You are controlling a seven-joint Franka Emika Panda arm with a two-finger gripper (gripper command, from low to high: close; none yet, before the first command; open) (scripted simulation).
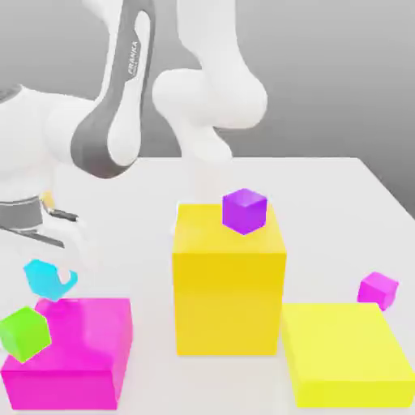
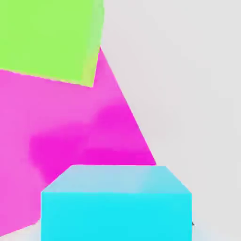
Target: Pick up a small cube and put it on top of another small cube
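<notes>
Two fingers (image 1: 65, 275) clamped on the small cyan cube (image 1: 44, 280), tilted in the exterior view, right by the magenta block (image 1: 96, 332), and any slip in that pinch could twist it further! Just beyond sits the green cube (image 1: 24, 334); if that's the target, coming across too low could clip it and shove it off, while releasing off-centre could topple the cyan one.

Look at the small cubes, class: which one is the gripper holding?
The cyan cube: it is at the gripper's fingertips, while the green and purple cubes sit on bigger blocks.
</notes>
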